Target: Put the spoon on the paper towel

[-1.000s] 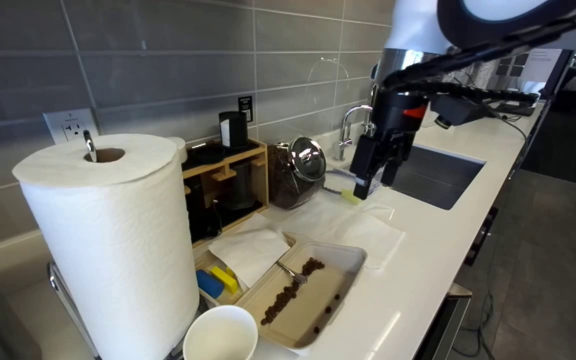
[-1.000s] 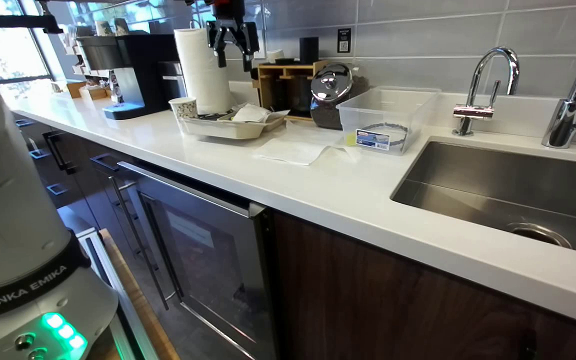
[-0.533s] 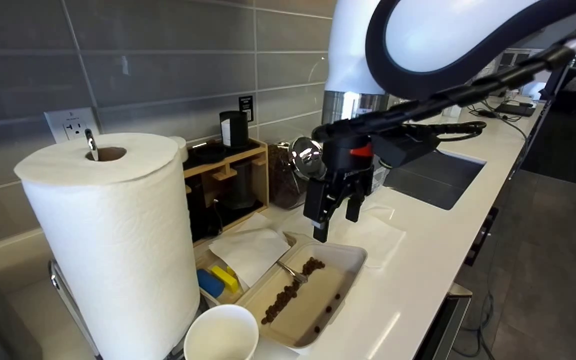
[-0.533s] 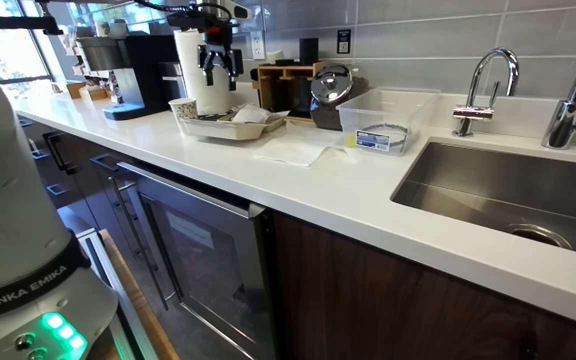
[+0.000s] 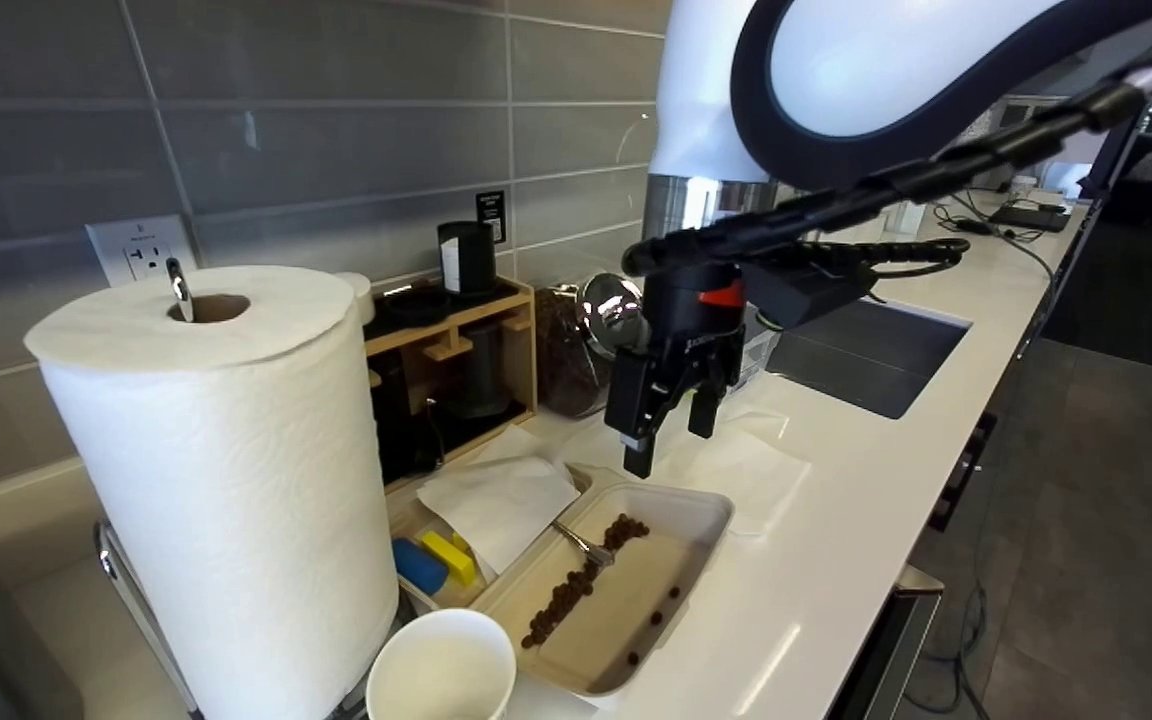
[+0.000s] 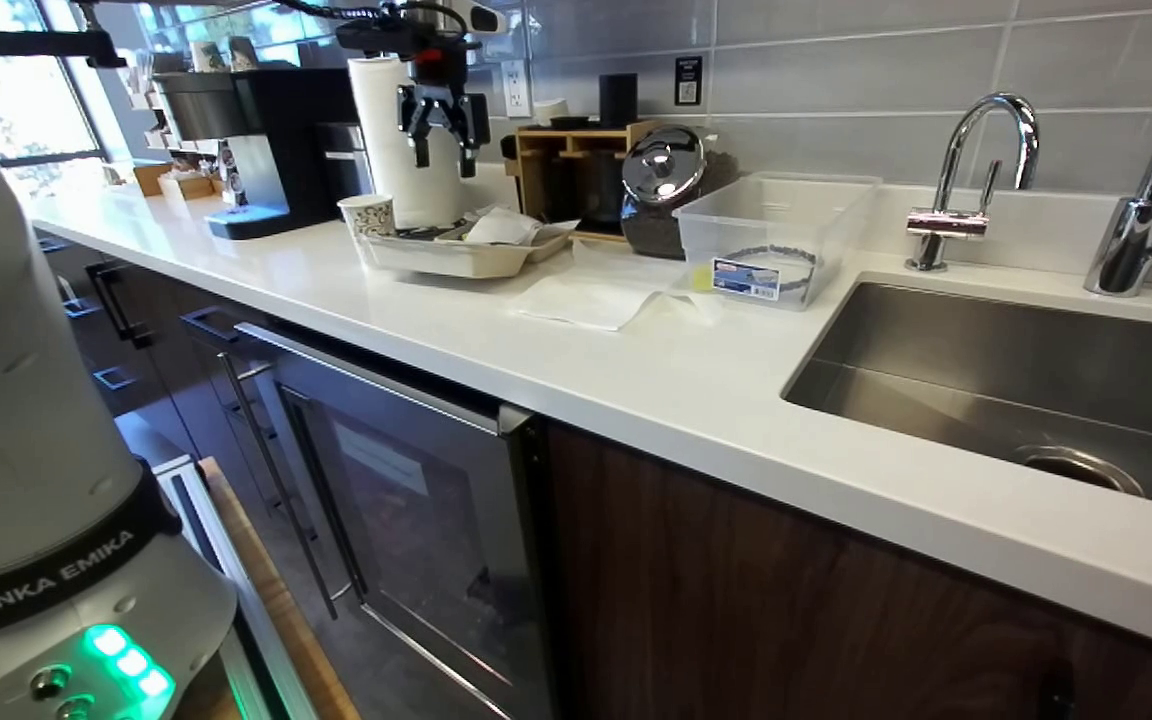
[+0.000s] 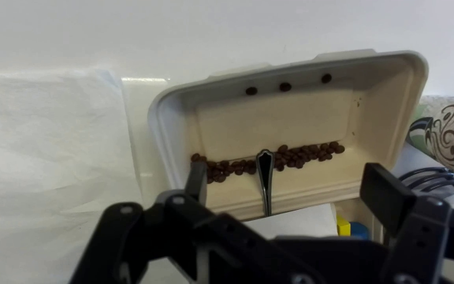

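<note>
Spoon (image 7: 265, 169) sits in the food container (image 7: 278, 122), below and between the jaws of the gripper (image 7: 291, 183), spread wide and empty, presumably to straddle the handle (folded white paper (image 7: 298, 223) hides the rest). The paper towel (image 7: 49, 138) lies outside them, to one side.
</note>
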`<state>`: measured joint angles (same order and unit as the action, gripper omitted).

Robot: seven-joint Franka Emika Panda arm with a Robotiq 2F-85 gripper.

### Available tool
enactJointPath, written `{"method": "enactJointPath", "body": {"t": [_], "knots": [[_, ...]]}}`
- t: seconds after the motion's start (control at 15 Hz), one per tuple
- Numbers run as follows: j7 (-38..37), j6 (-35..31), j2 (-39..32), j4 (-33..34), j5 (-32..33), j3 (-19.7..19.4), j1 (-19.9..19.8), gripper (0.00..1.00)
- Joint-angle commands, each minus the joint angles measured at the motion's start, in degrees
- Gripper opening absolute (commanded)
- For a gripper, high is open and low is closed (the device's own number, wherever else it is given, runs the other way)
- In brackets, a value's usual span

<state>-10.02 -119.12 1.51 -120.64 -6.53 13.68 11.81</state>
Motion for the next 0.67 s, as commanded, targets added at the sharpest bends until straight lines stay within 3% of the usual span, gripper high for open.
{"method": "enactJointPath", "body": {"t": [0.0,0.6], "knots": [[0.2,-3.7,-4.3,1.5,0.1,0.8,1.4,1.00],[-5.0,-9.0,-10.2,1.5,5.8,0.5,3.3,1.00]]}}
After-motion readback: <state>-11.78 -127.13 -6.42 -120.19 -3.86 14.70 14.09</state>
